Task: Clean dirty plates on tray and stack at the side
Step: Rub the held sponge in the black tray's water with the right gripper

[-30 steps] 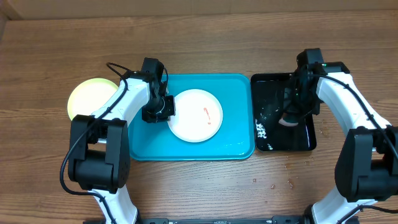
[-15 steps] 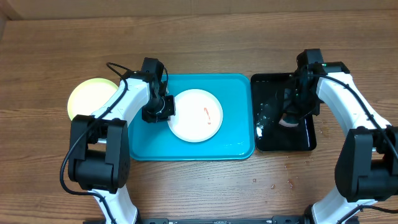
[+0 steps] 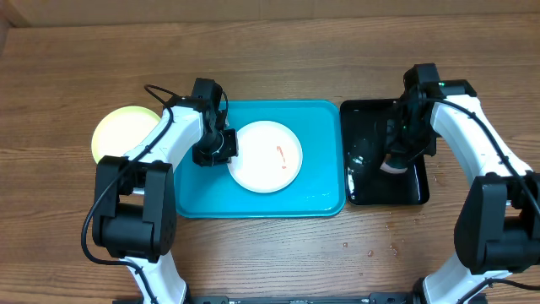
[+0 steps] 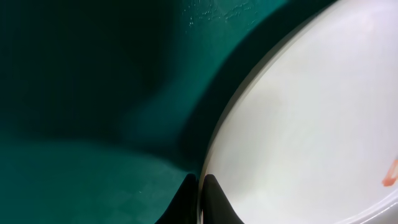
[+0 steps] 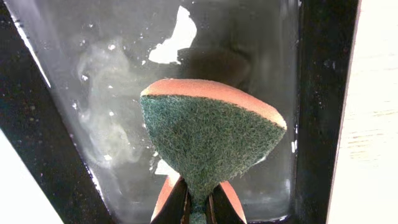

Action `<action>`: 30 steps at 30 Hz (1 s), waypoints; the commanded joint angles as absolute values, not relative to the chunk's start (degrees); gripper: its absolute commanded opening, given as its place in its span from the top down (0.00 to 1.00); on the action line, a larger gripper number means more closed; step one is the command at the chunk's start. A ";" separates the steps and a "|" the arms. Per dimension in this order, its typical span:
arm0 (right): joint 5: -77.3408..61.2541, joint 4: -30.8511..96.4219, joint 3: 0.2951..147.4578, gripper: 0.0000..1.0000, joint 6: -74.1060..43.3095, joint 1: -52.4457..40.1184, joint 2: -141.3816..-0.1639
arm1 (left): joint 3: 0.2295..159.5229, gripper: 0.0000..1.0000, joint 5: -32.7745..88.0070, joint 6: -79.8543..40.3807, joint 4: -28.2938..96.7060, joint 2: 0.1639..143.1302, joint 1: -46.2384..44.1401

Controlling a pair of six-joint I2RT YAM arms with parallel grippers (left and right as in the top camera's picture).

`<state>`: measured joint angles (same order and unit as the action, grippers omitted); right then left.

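Note:
A white plate [image 3: 267,157] with a small orange-red smear lies on the turquoise tray [image 3: 316,190]. My left gripper [image 3: 221,149] is shut on the plate's left rim; in the left wrist view the jaws [image 4: 200,199] pinch the white plate's edge [image 4: 311,124] over the tray floor [image 4: 81,124]. A yellow-green plate [image 3: 118,131] lies on the table left of the tray. My right gripper [image 3: 395,157] is shut on an orange sponge with a green scrub face [image 5: 208,134], held over the black tray [image 3: 363,190] of soapy water. The pale blue plate is out of view.
The black tray [image 5: 323,93] stands right of the turquoise tray and holds water and foam. Water drops lie on the wooden table [image 3: 371,249] in front of it.
The foam patch at the black tray's front left has shrunk. The right gripper with the sponge has shifted slightly. The left arm has not moved.

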<state>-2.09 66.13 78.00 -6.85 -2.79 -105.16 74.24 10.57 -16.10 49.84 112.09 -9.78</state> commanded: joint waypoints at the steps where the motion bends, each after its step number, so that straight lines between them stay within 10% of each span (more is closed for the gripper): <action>1: -1.23 65.84 77.89 0.96 -5.43 -4.43 -104.47 | 73.54 0.96 10.55 -15.86 49.28 111.35 -10.26; 30: -9.30 68.03 98.59 0.96 -10.61 -32.08 -107.57 | 73.54 0.96 10.57 -15.49 48.14 111.35 -10.28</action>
